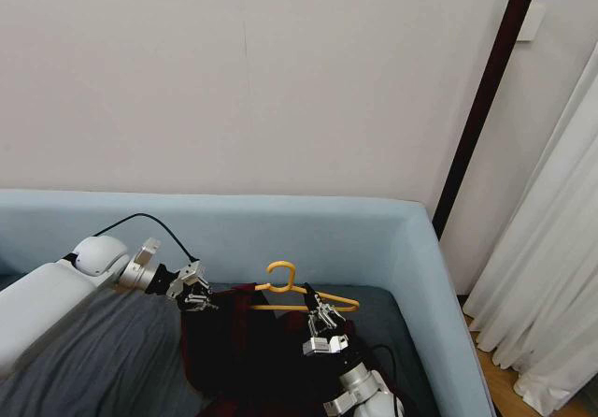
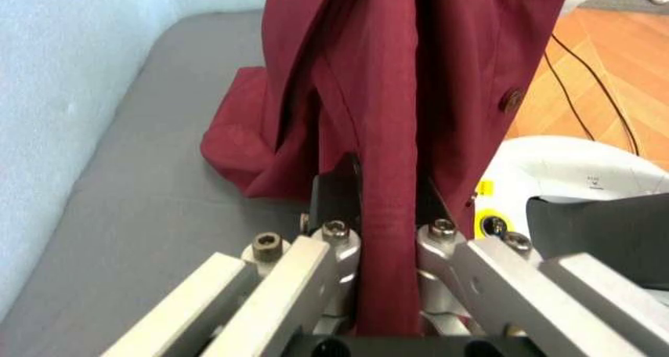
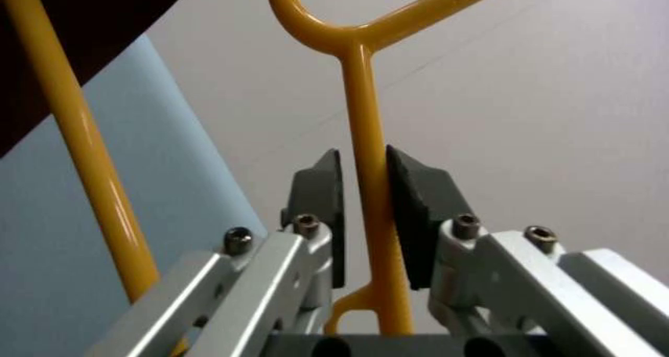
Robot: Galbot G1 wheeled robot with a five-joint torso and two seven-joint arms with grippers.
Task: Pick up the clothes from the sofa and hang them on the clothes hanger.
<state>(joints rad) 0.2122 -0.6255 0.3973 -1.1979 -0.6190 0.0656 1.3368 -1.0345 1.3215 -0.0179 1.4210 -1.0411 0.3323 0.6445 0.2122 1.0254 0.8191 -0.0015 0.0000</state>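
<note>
A dark red garment [image 1: 238, 347] hangs over the grey sofa seat [image 1: 103, 361], draped on a yellow hanger [image 1: 291, 291]. My left gripper [image 1: 198, 295] is at the garment's upper left edge. In the left wrist view that gripper [image 2: 389, 208] is shut on a vertical fold of the red cloth [image 2: 392, 99], which has a button [image 2: 511, 100]. My right gripper [image 1: 323, 320] reaches up from below, beside the hanger's right shoulder. In the right wrist view this gripper [image 3: 364, 216] is slightly open around the hanger's yellow bar [image 3: 361, 122] below the hook.
The light blue sofa back [image 1: 280, 235] runs behind the garment, and its arm [image 1: 439, 323] rises on the right. A dark clothes rack pole [image 1: 486, 99] stands at the right against the wall. White curtains [image 1: 551, 277] hang beside it over wooden floor.
</note>
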